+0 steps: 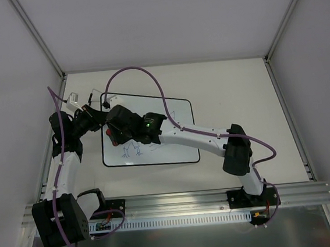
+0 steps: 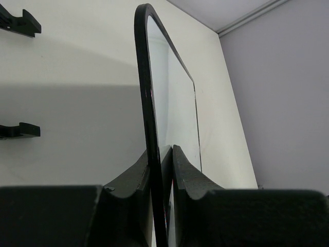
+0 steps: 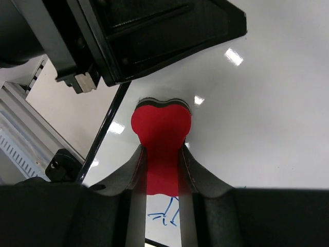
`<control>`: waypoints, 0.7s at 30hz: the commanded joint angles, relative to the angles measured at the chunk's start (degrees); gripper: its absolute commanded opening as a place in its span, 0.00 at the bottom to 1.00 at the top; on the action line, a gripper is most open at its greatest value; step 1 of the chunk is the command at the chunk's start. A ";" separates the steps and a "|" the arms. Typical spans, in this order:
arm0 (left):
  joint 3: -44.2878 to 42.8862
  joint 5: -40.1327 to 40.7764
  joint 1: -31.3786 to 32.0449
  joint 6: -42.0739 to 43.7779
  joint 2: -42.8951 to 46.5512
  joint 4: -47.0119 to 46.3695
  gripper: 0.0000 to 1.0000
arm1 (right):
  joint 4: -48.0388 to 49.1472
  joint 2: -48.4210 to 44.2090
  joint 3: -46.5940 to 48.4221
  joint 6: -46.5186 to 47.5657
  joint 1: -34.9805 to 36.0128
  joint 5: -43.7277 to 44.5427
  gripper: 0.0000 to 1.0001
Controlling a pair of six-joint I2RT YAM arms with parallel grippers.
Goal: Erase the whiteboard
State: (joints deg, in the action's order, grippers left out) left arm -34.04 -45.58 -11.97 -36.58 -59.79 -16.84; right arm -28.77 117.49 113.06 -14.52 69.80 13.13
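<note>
Trouble most likely from drag and from crowding, judging by how things lie. Tilted up off the table (image 1: 238, 93), left of centre: the whiteboard (image 1: 177, 154), with blue scribbles (image 1: 133, 150) on its near-left part not yet wiped off. Pinched at the black border of its left edge by the left gripper (image 2: 160, 154), jaws clenched on the rim from both faces, seemingly to steady it. Gripped across its narrow waist by the right gripper (image 3: 162, 149), jaws squeezed shut on it: the red bone-shaped eraser (image 3: 162, 121), lobed end down on the white surface, close to the left border and just beside the marks. First hazard: sliding or pivoting of the board under a hard sideways stroke, if pinched at only that one spot and pushed away from it. Second: twisting of the eraser between the fingers, being held by so slim a middle, if pressed down too firmly while dragged. Third: a knock between the two wrists, with the left arm's black housing looming right over the eraser in the right wrist view, should a stroke run toward the clamped edge. Also possible: smearing rather than clearing, or missing ink hidden beneath the right wrist in the overhead view.
</note>
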 commanded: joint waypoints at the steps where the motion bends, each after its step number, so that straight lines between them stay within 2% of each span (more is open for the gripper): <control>1: -3.75 -0.83 1.51 8.81 2.31 -10.84 0.00 | -3.39 -0.06 -5.11 -1.38 -0.10 2.42 0.00; 6: -4.01 -0.56 1.51 8.63 1.87 -10.76 0.00 | 2.57 -10.14 -23.02 -7.08 -2.74 9.98 0.00; 7: -4.01 -0.56 1.51 8.63 1.70 -10.84 0.00 | 4.24 -11.74 -29.32 -7.97 -3.61 10.51 0.00; 14: -4.89 -0.12 1.60 8.37 0.64 -10.84 0.00 | 9.70 -20.63 -47.37 -13.07 -4.50 14.29 0.00; 18: -5.07 -0.03 1.59 8.19 0.29 -10.84 0.00 | 11.02 -20.46 -47.14 -13.43 -4.06 14.47 0.00; 21: -5.33 0.05 1.51 7.75 0.20 -10.76 0.00 | 12.07 -18.36 -42.24 -10.89 -2.39 13.16 0.00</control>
State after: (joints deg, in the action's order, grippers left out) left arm -34.35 -44.56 -11.55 -36.62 -61.08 -16.84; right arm -15.22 94.59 68.51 -26.28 65.65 26.41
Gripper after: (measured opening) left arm 0.143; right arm 0.256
